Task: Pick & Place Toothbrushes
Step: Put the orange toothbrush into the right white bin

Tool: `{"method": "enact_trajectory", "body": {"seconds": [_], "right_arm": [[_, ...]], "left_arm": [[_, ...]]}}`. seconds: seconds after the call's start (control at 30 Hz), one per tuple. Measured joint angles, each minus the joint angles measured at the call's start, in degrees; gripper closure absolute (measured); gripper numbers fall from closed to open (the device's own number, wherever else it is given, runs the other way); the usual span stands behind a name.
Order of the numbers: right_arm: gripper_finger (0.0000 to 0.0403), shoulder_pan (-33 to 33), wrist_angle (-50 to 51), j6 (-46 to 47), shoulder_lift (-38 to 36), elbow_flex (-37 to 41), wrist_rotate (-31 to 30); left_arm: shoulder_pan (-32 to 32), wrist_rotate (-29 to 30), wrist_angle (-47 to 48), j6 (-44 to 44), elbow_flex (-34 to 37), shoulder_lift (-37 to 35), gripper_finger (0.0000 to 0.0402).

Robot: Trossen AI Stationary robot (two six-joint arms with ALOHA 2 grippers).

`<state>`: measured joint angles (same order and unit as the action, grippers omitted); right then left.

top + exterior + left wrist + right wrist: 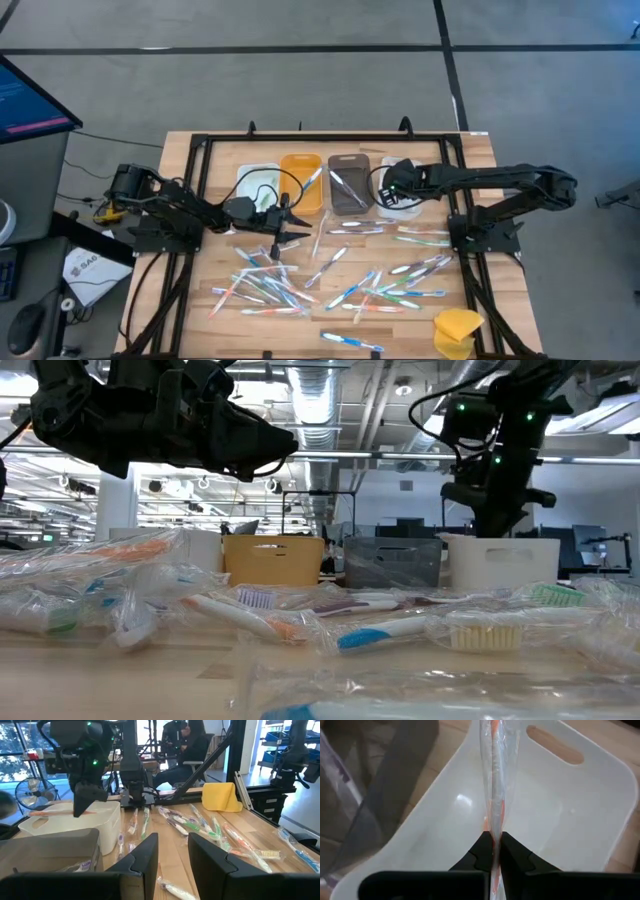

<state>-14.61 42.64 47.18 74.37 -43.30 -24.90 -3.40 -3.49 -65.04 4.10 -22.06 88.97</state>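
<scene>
- The right gripper point(492, 851) hangs over the white plastic bin point(580, 810) at the right end of the row of 4 bins, its jaws clamped on a clear-wrapped toothbrush with an orange handle point(493, 780).
- The left gripper point(290, 226) hovers above the light wooden surface point(520, 300) just in front of the orange bin point(300, 170), jaws parted and holding nothing.
- The loose wrapped toothbrushes point(330, 280) lie scattered across the surface in front of the bins, near a yellow sponge-like lump point(457, 328).
</scene>
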Motion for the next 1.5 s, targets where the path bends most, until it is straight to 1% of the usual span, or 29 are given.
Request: {"method": "enact_trajectory", "body": {"seconds": [0.23, 0.43, 0.57, 0.7, 0.9, 1.03, 1.27, 1.5], "right_arm": [[0.0391, -1.7, -0.7, 0.5, 0.0, 0.3, 1.4], [0.0392, -1.7, -1.8, 1.2, 0.0, 0.4, 2.6], [0.0391, -1.6, -3.2, 2.4, 0.0, 2.4, 2.7], [0.0391, -2.3, -5.0, 2.3, 0.0, 5.0, 4.1], [0.0390, -2.8, -9.0, 1.9, 0.0, 7.0, 4.4], [0.0388, -4.0, -9.1, 1.9, 0.0, 7.3, 5.9], [0.0378, -5.0, -10.1, 1.1, 0.0, 7.3, 6.3], [0.0350, -5.1, -12.0, -0.6, 0.0, 7.3, 6.9]], "left_arm": [[0.0, 0.0, -0.1, 0.0, 0.0, 0.0, 0.0300], [0.0, 0.0, -0.1, 0.1, 0.0, 0.0, 0.0300], [0.0, 0.0, -0.1, 0.1, 0.0, 0.0, 0.0300], [0.0, 0.0, -0.1, 0.1, 0.0, 0.0, 0.0300], [0.0, 0.0, -0.1, 0.1, 0.0, 0.0, 0.0300], [0.0, 0.0, -0.2, 0.1, 0.0, 0.0, 0.0300], [0.0, 0.0, -0.2, 0.1, 0.0, 0.0, 0.0300], [0.0, 0.0, -0.2, 0.1, 0.0, 0.0, 0.0300]]}}
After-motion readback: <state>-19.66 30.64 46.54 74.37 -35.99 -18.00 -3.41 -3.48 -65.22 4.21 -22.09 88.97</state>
